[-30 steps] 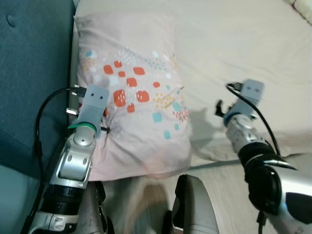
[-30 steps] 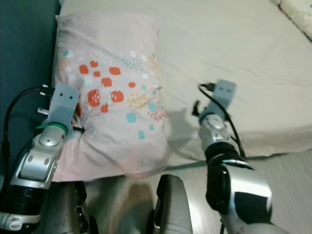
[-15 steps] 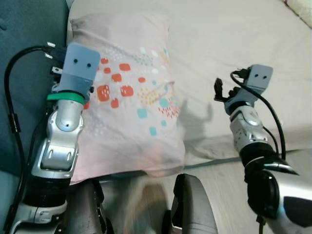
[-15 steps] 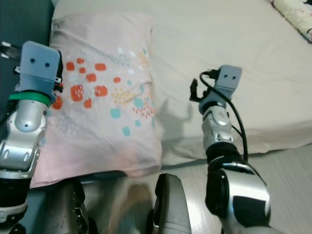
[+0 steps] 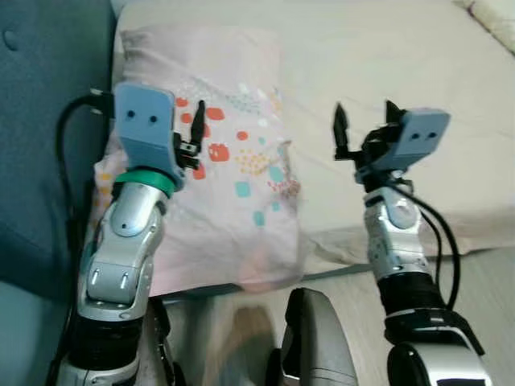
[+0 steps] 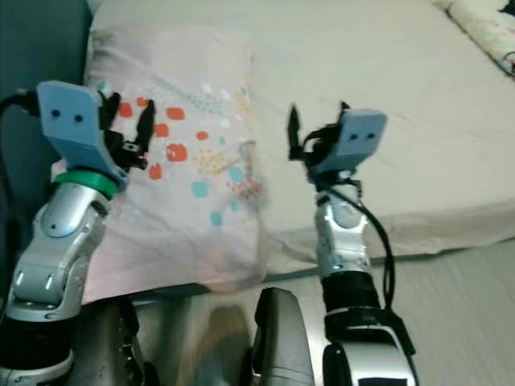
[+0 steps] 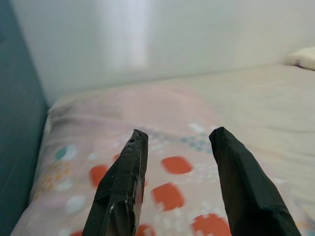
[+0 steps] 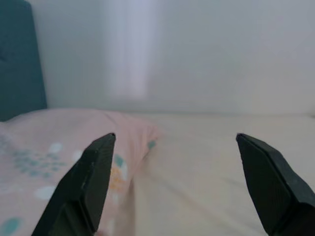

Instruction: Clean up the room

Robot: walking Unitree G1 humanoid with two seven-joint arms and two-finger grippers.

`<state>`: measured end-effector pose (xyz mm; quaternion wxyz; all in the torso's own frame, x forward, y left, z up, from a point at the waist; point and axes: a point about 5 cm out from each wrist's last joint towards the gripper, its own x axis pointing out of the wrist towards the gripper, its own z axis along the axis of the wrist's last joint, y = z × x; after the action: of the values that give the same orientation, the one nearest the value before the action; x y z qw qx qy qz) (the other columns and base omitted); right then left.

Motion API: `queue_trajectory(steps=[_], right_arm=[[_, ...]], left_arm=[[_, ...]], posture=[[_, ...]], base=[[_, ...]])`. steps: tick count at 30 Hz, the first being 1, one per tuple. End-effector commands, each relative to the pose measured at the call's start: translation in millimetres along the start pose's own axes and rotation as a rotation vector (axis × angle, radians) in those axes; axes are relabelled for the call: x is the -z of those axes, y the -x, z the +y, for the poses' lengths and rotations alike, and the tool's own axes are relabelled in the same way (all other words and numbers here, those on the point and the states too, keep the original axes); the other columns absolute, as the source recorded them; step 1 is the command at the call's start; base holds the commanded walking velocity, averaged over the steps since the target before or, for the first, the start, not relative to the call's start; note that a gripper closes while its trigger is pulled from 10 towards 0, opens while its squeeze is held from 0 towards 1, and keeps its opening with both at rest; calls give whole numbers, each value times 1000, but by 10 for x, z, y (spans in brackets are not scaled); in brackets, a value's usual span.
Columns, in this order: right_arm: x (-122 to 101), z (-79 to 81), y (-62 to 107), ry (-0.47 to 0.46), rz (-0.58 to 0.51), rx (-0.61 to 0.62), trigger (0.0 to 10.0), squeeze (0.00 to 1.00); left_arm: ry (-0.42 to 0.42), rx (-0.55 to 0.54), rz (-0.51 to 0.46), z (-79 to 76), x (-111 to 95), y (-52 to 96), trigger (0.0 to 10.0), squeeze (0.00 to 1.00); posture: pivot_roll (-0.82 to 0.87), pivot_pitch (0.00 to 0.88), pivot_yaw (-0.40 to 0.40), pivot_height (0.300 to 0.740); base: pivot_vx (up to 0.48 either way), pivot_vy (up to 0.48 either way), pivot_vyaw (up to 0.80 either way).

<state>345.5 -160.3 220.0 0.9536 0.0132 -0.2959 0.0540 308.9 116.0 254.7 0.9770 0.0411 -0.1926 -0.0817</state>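
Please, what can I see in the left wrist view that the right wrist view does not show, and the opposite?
Left wrist view: the open left pincer above the pillow's red squares, and another pale pillow far across the bed. Right wrist view: the right pincer, opened wider, above the bare bed sheet beside the pillow's edge. Both share the pink patterned pillow, the beige sheet, the teal headboard and the white wall.

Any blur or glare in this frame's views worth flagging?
Eye views: mostly sharp, the pillow pattern clear, with soft smear near the bottom edge. Left wrist view: the left tool fingers sharp, the pillow soft. Right wrist view: a bright washed-out band on the wall, and the background behind the right tool blurred.
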Motion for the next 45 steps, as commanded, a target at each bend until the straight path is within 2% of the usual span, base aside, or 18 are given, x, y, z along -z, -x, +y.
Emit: queue_trajectory(steps=[1, 6, 12, 21, 45], right_arm=[[-49, -6, 45, 7, -22, 7, 10000, 0], [-67, -2, 129, 5, -5, 5, 10000, 0], [-71, -12, 163, 29, 9, 2, 10000, 0], [-70, -53, 189, 51, 38, 13, 10000, 0], [-9, -140, 233, 69, 92, 52, 10000, 0]], left_arm=[[-75, 39, 18, -54, 60, 13, 10000, 0], [-157, 37, 61, 11, 154, 36, 10000, 0], [-101, -25, 112, 52, 239, 17, 10000, 0], [-96, 10, 134, -60, 314, -5, 10000, 0], [-73, 85, 99, -288, 299, -132, 10000, 0]], posture=[[-14, 92, -2, 547], [-23, 83, 7, 562], [-27, 75, 4, 582], [-25, 69, 3, 612], [-37, 57, 7, 687]], base=[[0, 0, 0], [0, 0, 0], [0, 0, 0], [0, 0, 0], [0, 0, 0]])
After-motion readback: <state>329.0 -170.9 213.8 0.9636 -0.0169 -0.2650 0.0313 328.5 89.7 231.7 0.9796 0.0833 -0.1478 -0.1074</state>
